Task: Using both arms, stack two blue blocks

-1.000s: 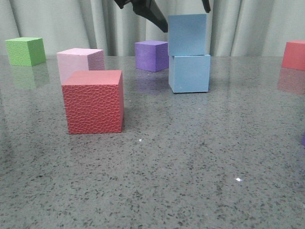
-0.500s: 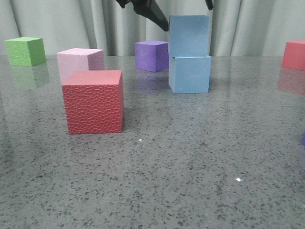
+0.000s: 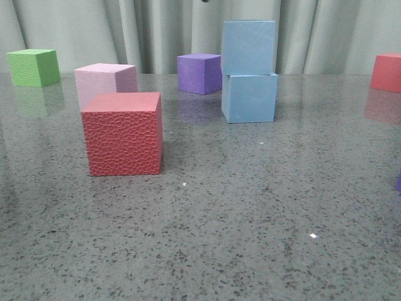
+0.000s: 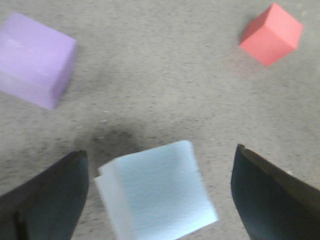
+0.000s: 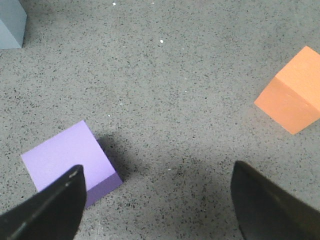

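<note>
The two blue blocks stand stacked at the middle back of the table, the upper blue block (image 3: pixel 249 47) resting on the lower blue block (image 3: pixel 250 97), turned slightly against it. In the left wrist view the upper block's top face (image 4: pixel 160 192) lies below and between the fingers of my left gripper (image 4: pixel 161 155), which is open and does not touch it. My right gripper (image 5: pixel 158 170) is open over bare table beside a purple cube (image 5: pixel 67 160). Neither gripper shows in the front view.
A textured red cube (image 3: pixel 123 133) and a pink cube (image 3: pixel 106 78) stand front left, a green cube (image 3: pixel 33 67) far left. A purple cube (image 3: pixel 199 73) sits just left of the stack, a red cube (image 3: pixel 386 72) far right. An orange cube (image 5: pixel 292 97) lies near my right gripper.
The dark fingers that hung around the upper blue block have lifted out of the top of the front view. The stack stands on its own and has not shifted.
</note>
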